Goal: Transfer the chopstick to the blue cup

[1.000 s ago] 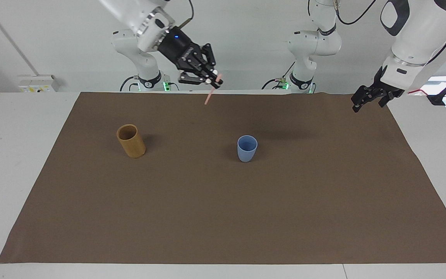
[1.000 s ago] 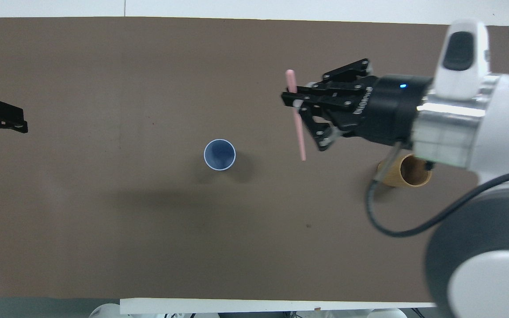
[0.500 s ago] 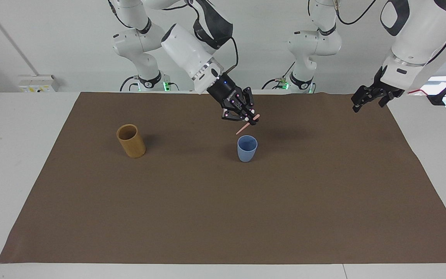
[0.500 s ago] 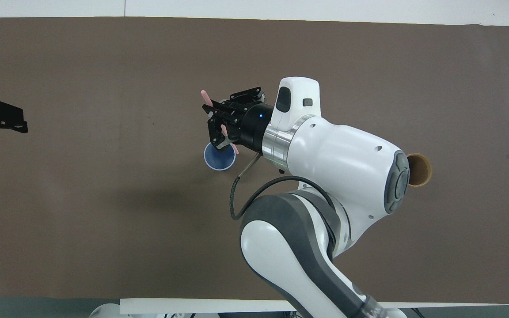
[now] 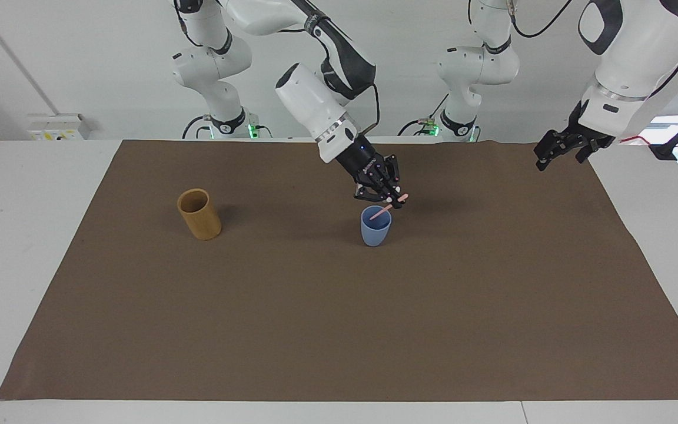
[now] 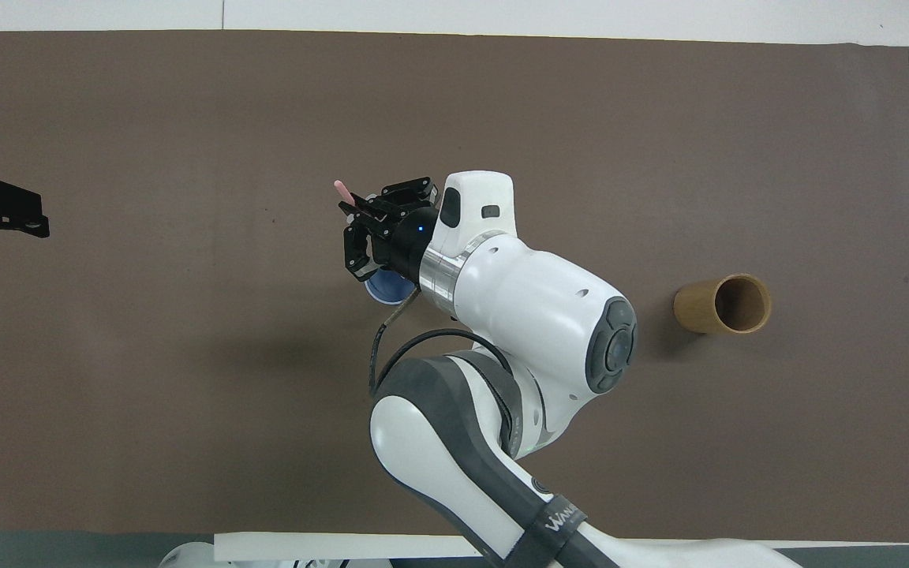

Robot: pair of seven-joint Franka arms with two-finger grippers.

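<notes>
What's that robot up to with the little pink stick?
The right gripper is shut on the chopstick, a thin pink stick, and holds it tilted over the blue cup, with the lower end at the cup's mouth. It has not let go. The left gripper waits in the air, open, over the left arm's end of the brown mat. A tan cup stands apart, untouched.

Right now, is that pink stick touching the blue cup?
Cannot tell. In the facing view the chopstick, held by the right gripper, dips its low end over the blue cup mouth, but contact with the rim isn't plain.
</notes>
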